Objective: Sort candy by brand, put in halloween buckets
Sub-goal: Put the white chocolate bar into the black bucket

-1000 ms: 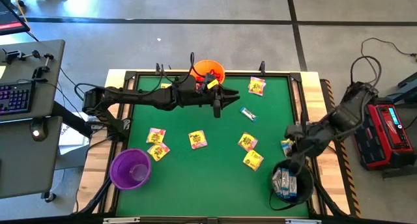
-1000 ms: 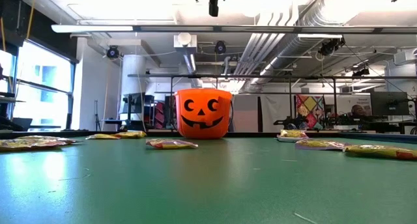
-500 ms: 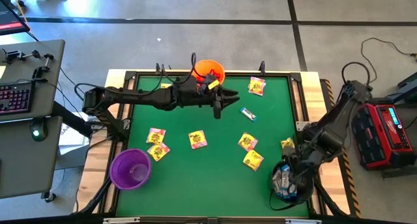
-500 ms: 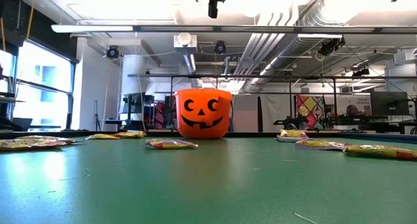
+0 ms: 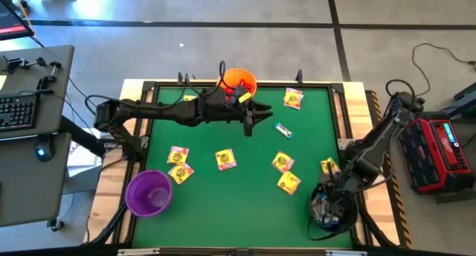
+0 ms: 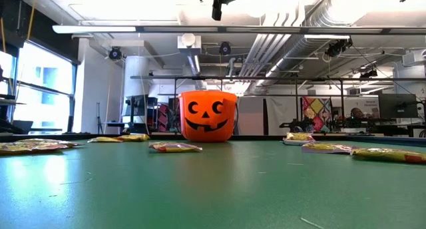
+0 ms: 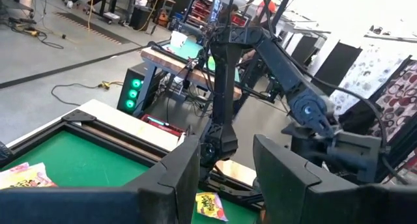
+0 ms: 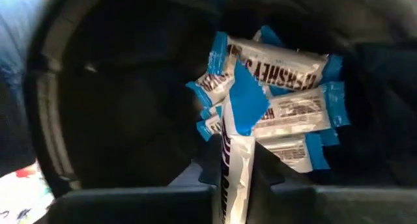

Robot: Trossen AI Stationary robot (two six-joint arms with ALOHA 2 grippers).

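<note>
The green table (image 5: 238,204) is flat and felt-like, framed by a dark rim with pale wood outside it. Three buckets stand on it: the purple bucket (image 5: 149,193) at the near left corner, the black bucket (image 5: 332,209) at the near right corner, and the orange bucket (image 5: 239,81) at the far edge, its pumpkin face toward the low camera.

The left arm reaches across the far half of the table. The left gripper (image 5: 248,119) hangs beside the orange bucket with its fingers spread and nothing between them. The right gripper (image 5: 332,200) is over the mouth of the black bucket, fingers pressed together, pinching a white-blue packet (image 8: 234,159) by one end so that it dangles above a small heap of matching packets (image 8: 287,113) already inside.

Yellow packets (image 5: 225,160) lie scattered on the felt, most near the middle, and one white-blue packet (image 5: 283,130) lies alone near the left gripper. These wrappers look light, thin and crinkly, probably slick, with a firmer bar inside. A pinch across the short width near an end should hold; a flat packet on felt likely needs one fingertip worked under its edge.

Beyond the table lies an open workshop with a concrete floor, ceiling ducts and other benches.
</note>
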